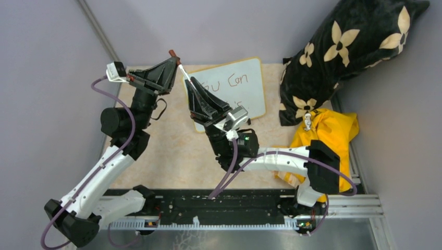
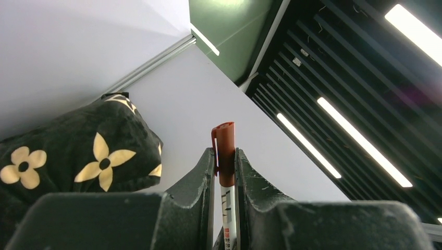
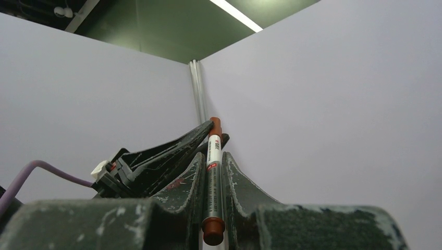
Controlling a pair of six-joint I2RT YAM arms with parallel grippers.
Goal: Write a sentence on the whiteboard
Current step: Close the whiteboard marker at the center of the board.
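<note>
The whiteboard lies on the mat at the back centre, yellow-framed. The sentence reads "ou Can" in its top line and "is" below; the rest is hidden behind my right gripper. A white marker with a reddish-brown cap is held in the air between both grippers. My left gripper is shut on the marker's capped end. My right gripper is shut on the marker's barrel, just over the board's left edge. The left gripper shows in the right wrist view beyond the marker.
A black pillow with cream flowers leans at the back right and shows in the left wrist view. A yellow cloth lies under it, beside the right arm. A beige mat covers the table. Grey walls enclose the sides.
</note>
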